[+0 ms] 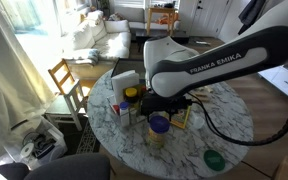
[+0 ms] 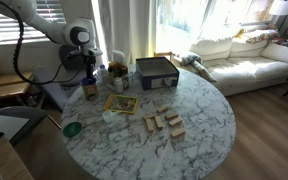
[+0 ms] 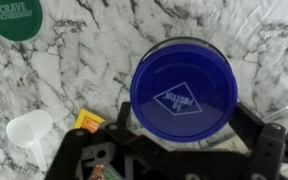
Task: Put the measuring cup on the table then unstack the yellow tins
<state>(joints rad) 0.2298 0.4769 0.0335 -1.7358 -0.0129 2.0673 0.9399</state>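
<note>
In the wrist view the jar's lid (image 3: 184, 92) shows from above as a round blue face with a white diamond logo. My gripper (image 3: 184, 120) is open, with one dark finger on each side of the jar and a gap to each. In an exterior view the blue lid sits on top of the pale yellow jar (image 1: 157, 138), and my gripper (image 1: 163, 106) hangs just above it. From the opposite side my gripper (image 2: 88, 67) is over the same jar (image 2: 89, 88) near the edge of the marble table (image 2: 199, 105). The wrist view hides the jar under the lid.
A flat green disc (image 3: 14, 18) lies near the blue-lidded jar, also visible in both exterior views (image 1: 214, 158) (image 2: 72, 128). A white scoop (image 3: 29, 130) and a yellow card (image 2: 121, 103) lie close by. A yellow-capped jar (image 1: 131, 93), a dark box (image 2: 156, 70) and wooden blocks (image 2: 164, 123) share the table.
</note>
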